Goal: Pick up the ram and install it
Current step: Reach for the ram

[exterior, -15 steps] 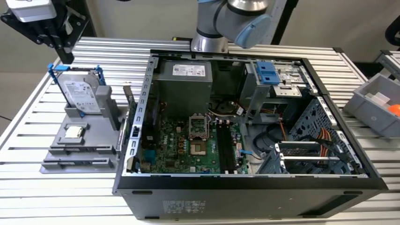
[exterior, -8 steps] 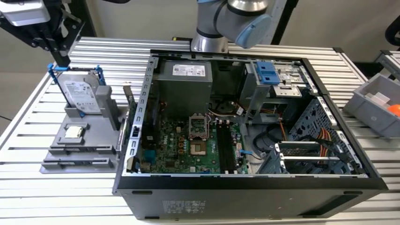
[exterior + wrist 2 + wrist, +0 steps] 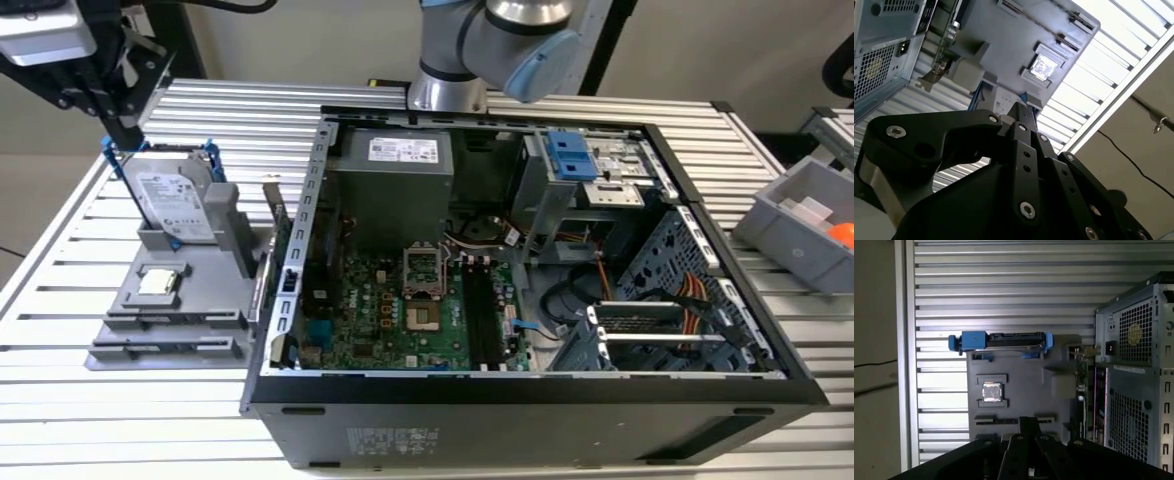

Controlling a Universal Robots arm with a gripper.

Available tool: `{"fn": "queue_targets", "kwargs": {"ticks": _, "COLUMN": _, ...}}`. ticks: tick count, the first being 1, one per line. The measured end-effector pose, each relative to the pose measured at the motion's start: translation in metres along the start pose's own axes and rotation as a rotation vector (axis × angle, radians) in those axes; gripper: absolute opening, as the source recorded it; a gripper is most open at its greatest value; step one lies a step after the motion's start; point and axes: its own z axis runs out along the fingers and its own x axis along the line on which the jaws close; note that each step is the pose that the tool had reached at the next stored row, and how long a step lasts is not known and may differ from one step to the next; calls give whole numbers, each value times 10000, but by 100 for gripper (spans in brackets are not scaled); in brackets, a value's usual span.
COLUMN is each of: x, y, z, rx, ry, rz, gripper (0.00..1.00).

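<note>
Your black gripper (image 3: 131,138) hangs, fingers clenched on nothing, just above the silver blue-bracketed hard drive (image 3: 171,202) by the slatted metal table's (image 3: 120,420) edge.

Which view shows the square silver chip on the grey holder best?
The first wrist view: the chip faces the camera squarely. The exterior view shows it obliquely; the second wrist view, tilted and glaring.

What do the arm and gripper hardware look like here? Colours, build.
The arm is silver-grey metal tubing with a light blue joint cap. The gripper is matte black: flat linked bars tapering to narrow jaws, studded with silver screw heads, in both wrist views. In the exterior view a pale grey box sits above it.
</note>
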Motion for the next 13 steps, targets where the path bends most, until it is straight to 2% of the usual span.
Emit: {"fn": "queue_targets", "kwargs": {"ticks": 13, "x": 2, "y": -200, "z": 0, "rx": -7, "ry": 9, "rz": 0, "gripper": 0}}
